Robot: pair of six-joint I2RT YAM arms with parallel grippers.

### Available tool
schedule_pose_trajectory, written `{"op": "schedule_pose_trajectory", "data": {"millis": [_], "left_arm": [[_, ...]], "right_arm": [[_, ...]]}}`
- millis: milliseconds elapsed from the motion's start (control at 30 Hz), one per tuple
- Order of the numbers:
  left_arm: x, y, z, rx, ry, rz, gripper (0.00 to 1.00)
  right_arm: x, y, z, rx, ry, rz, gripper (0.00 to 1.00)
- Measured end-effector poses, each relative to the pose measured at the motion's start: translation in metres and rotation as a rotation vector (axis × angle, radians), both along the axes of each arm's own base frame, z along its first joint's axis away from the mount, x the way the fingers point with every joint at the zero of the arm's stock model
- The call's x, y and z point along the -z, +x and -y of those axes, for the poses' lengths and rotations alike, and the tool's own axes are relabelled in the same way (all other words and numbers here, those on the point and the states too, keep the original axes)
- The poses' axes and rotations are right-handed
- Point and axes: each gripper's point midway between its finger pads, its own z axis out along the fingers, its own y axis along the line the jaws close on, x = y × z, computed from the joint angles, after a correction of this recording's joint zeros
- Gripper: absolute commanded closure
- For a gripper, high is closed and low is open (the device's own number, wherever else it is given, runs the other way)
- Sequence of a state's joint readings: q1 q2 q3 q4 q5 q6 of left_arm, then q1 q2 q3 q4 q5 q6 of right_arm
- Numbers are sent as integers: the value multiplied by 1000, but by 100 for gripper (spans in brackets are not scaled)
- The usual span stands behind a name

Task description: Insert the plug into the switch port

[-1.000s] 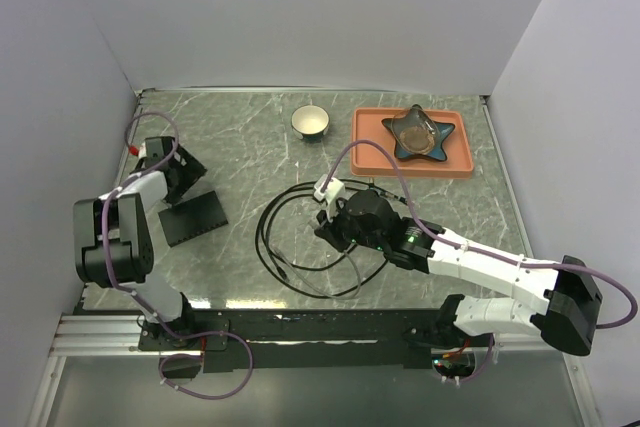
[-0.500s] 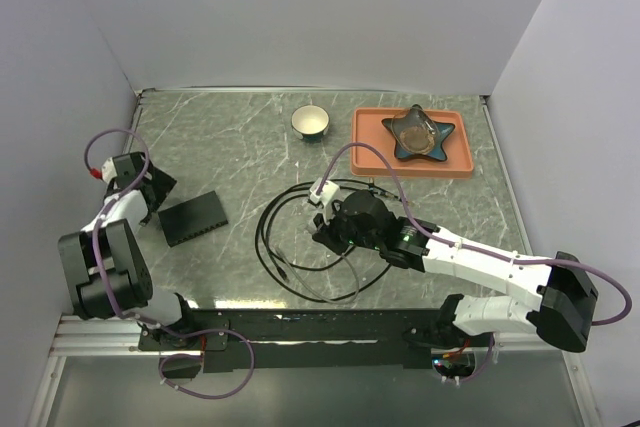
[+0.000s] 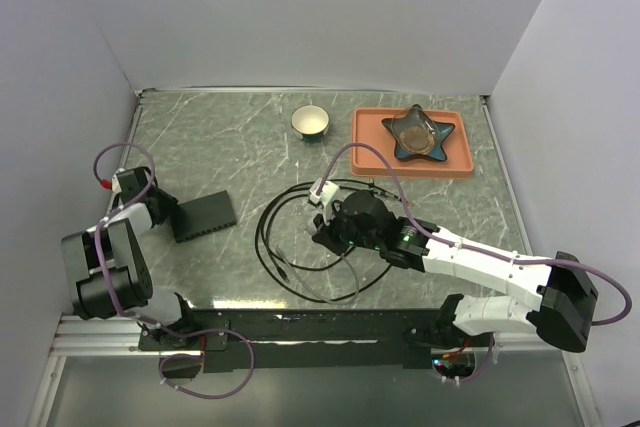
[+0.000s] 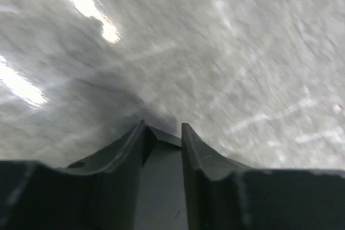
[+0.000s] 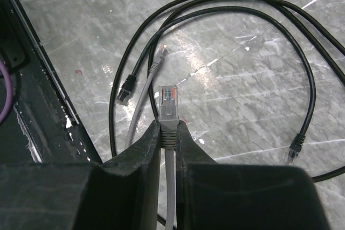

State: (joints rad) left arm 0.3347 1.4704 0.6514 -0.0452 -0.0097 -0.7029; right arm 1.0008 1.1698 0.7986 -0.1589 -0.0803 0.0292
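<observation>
The switch [image 3: 205, 215], a flat black box, lies at the left of the marble table. My left gripper [image 3: 170, 212] is at its left end. In the left wrist view the switch [image 4: 161, 176] fills the gap between the fingers, and my left gripper [image 4: 163, 127] is closing on its corner. Its ports are along its near edge. My right gripper [image 3: 325, 232] hovers mid-table over the cable coil. In the right wrist view my right gripper [image 5: 168, 125] is shut on the grey boot of the plug [image 5: 168, 99], whose clear tip sticks out past the fingertips.
A coiled black cable [image 3: 268, 237] lies under the right gripper, its black connector [image 5: 125, 90] beside a loose grey cable end [image 5: 156, 65]. A small bowl [image 3: 311, 121] and an orange tray [image 3: 370, 152] with a star-shaped dish [image 3: 419, 133] stand at the back. Walls enclose the left, back and right.
My left gripper swung down from behind the switch to its left end and is closing on it. The switch shifted slightly. The right gripper kept hold of the plug and barely moved.
</observation>
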Motion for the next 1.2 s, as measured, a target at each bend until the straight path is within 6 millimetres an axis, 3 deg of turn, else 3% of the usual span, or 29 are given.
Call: {"op": "schedule_pose_trajectory", "data": {"millis": [200, 500, 633, 800, 867, 967, 1000, 1100, 1200], "left_arm": [[-1, -14, 29, 74, -84, 73, 66], [-7, -59, 82, 174, -149, 78, 52], [-19, -63, 84, 158, -140, 109, 43], [-50, -61, 75, 131, -74, 162, 42], [-76, -53, 78, 158, -46, 227, 45], [-116, -45, 99, 243, -29, 337, 62], [-123, -45, 109, 277, -29, 356, 76], [-129, -55, 149, 401, -66, 375, 99], [-115, -71, 183, 503, -118, 343, 99]], "right_arm": [[0, -3, -1, -13, 5, -8, 100], [0, -4, -8, -32, 2, -35, 100], [0, -3, -17, -42, -5, -61, 100], [-2, 2, -30, -50, -5, -83, 100], [-1, 3, -33, -47, -10, -90, 100], [4, 5, -31, -32, -26, -100, 100], [5, 6, -31, -26, -30, -102, 100], [6, 12, -26, 4, -36, -114, 100], [5, 24, -19, 46, -31, -120, 100]]}}
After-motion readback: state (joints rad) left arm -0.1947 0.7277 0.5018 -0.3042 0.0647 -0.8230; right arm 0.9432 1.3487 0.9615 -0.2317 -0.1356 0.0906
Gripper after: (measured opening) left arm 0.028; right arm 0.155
